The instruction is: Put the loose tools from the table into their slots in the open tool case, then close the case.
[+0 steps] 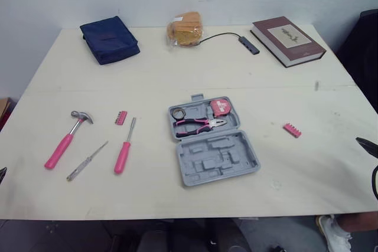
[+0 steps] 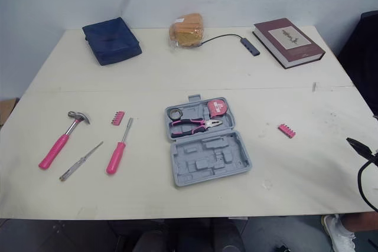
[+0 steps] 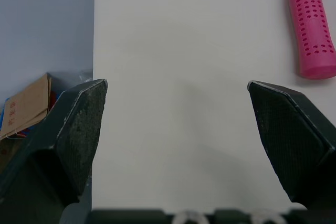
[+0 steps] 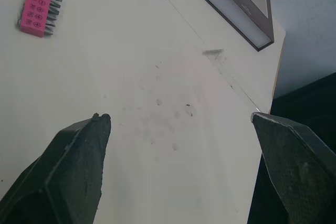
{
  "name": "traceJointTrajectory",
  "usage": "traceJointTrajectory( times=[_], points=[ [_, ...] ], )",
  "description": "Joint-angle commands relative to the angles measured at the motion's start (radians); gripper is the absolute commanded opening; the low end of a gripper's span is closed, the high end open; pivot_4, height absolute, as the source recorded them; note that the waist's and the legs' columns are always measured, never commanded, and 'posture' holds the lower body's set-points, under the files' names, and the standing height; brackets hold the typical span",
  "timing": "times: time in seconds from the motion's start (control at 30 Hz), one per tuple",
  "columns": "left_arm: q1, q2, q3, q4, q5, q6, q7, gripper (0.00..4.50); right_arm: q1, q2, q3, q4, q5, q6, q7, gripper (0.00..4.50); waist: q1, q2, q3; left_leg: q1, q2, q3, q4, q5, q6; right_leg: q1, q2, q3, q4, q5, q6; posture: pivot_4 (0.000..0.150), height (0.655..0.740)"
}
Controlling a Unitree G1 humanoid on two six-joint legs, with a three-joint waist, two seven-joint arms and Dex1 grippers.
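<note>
L gripper [image 3: 176, 83] hangs over the table's near left edge, fingers spread wide, nothing in them. R gripper [image 4: 179, 116] is the same, wide and empty, by the right edge.

Nearest the R one is a pink bit strip [image 4: 37, 17], loose on the table [image 1: 177, 75]. On the L side: hammer [image 1: 66, 140], thin tester screwdriver [image 1: 87, 160], pink screwdriver [image 1: 124, 149] and 2nd bit strip [image 1: 121, 117], all well left of the tool case [image 1: 215, 157].

The case sits mid-table, lid open. Pliers [image 1: 201, 124] and tape measure [image 1: 221, 106] are seated in the far half; the near half's slots are bare.

By my reckoning it's barely begun: five loose items to slot, then shut the lid.
</note>
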Motion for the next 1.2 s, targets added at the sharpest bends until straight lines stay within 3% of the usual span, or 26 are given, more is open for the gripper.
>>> traceJointTrajectory(
  times=[0.03,0.13,0.4,0.63,0.8,0.87,0.9,0.97,1.0,1.2],
  points=[
    [-0.001,0.002,0.017,-0.034,-0.053,0.025,-0.038,4.3,0.009,0.005,-0.01,-0.061,0.036,0.031,0.01,4.5,0.0,0.0,0.0,0.0,0.0,0.0,0.0,0.0,0.0,0.0,0.0,0.0,0.0,0.0,0.0,0.15,0.74],
    [-0.018,-0.008,0.033,-0.045,-0.127,0.083,-0.106,4.3,0.008,0.017,-0.001,-0.1,0.044,0.064,0.02,4.5,0.0,0.0,0.0,0.0,0.0,0.0,0.0,0.0,0.0,0.0,0.0,0.0,0.0,0.0,0.0,0.15,0.74],
    [-0.036,-0.015,0.014,-0.086,-0.142,0.084,-0.137,4.3,0.013,0.042,0.006,-0.185,0.08,0.159,0.046,4.5,0.001,0.0,0.0,-0.001,0.001,0.0,0.002,0.0,0.0,-0.001,0.0,0.0,0.001,0.0,0.0,0.15,0.74],
    [-0.056,-0.046,-0.042,-0.252,-0.161,0.141,-0.164,4.3,0.025,0.073,0.026,-0.388,0.165,0.348,0.125,4.5,0.002,0.0,0.0,-0.001,0.001,0.0,0.002,0.0,0.0,-0.001,0.0,0.0,0.002,0.0,0.0,0.15,0.74],
    [-0.087,-0.075,-0.204,-0.557,-0.18,0.27,-0.158,4.3,0.004,0.103,0.12,-0.615,0.227,0.524,0.176,4.5,0.004,-0.001,0.0,-0.001,0.001,0.0,0.003,0.0,0.0,-0.001,0.001,0.0,0.003,0.0,0.001,0.15,0.74],
    [-0.133,-0.087,-0.294,-0.702,-0.182,0.388,-0.071,4.3,-0.023,0.111,0.167,-0.653,0.222,0.578,0.187,4.5,0.007,-0.001,0.0,-0.001,0.001,0.0,0.005,0.0,0.0,0.0,0.001,0.0,0.003,0.001,0.001,0.15,0.74],
    [-0.156,-0.093,-0.335,-0.777,-0.2,0.457,-0.032,4.08,-0.037,0.113,0.191,-0.661,0.211,0.587,0.196,4.5,0.011,-0.001,0.0,-0.002,0.001,-0.001,0.005,0.0,0.0,0.0,0.001,0.0,0.004,0.001,0.002,0.15,0.74],
    [-0.19,-0.084,-0.412,-0.88,-0.193,0.549,-0.002,3.62,-0.072,0.12,0.234,-0.668,0.198,0.631,0.203,3.98,0.018,-0.001,0.0,-0.002,0.0,-0.001,0.005,0.0,0.0,-0.001,0.001,0.0,0.003,0.001,0.002,0.15,0.74],
    [-0.214,-0.086,-0.452,-0.909,-0.182,0.581,0.014,3.13,-0.101,0.132,0.259,-0.659,0.179,0.637,0.19,3.62,0.023,-0.001,0.0,-0.003,0.0,-0.001,0.005,0.0,0.0,-0.001,0.001,0.001,0.003,0.001,0.002,0.15,0.74],
    [-0.36,-0.129,-0.658,-0.962,-0.115,0.7,0.081,0.26,-0.238,0.199,0.376,-0.581,0.076,0.634,0.161,0.34,0.024,-0.001,0.0,-0.003,0.001,0.001,0.006,0.0,0.0,-0.002,0.005,0.002,0.005,0.001,0.003,0.15,0.74]
  ],
)
